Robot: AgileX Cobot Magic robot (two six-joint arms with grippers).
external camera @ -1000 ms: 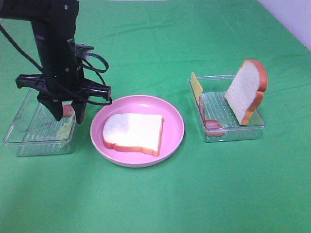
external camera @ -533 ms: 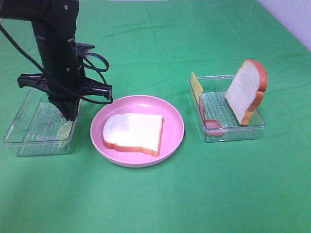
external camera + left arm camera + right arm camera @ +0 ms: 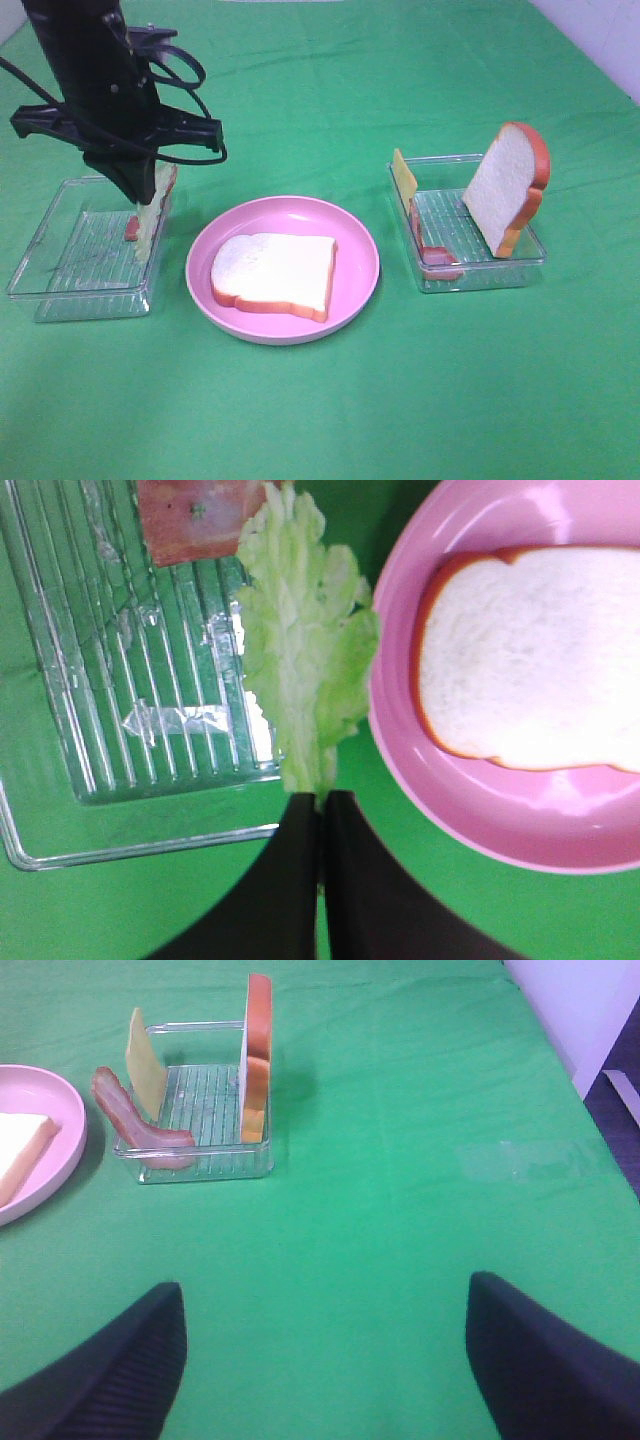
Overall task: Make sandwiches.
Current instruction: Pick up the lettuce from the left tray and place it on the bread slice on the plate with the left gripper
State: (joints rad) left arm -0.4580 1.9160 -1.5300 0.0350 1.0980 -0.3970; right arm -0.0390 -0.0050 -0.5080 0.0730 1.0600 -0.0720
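**Gripper state.** The left gripper (image 3: 322,810) has its jaws fully closed and pinches the lettuce (image 3: 305,660) by one narrow end. The leaf hangs free above the left tray (image 3: 40,300), over the tray edge nearest the plate (image 3: 360,250). The right gripper (image 3: 325,1360) stands wide apart and empty over bare table, well apart from the right tray (image 3: 480,278).

**Sandwich parts.**
- One bread slice (image 3: 275,272) lies flat on the plate at the middle of the table.
- The second slice (image 3: 508,190) stands upright in the right tray.
- The cheese (image 3: 404,175) and bacon (image 3: 432,250) lean at that tray's edge nearest the plate.
- Another red piece (image 3: 131,230) lies in the left tray.

**Likely faults.**
1. Slip. The grip takes only a thin end of a limp leaf. A quick swing toward the plate can pull the leaf out, and it would land on the tray rim or on the table between tray and plate.
2. Snag. The hanging tip appears low. Sideways travel without enough height can drag it on the tray wall or the plate rim, which could shift the tray.
3. Poor placement. A swinging leaf may land folded or overhang the bread. Later layers would then sit unevenly.
4. Sticking. On release the leaf may cling to one finger and lift off again.
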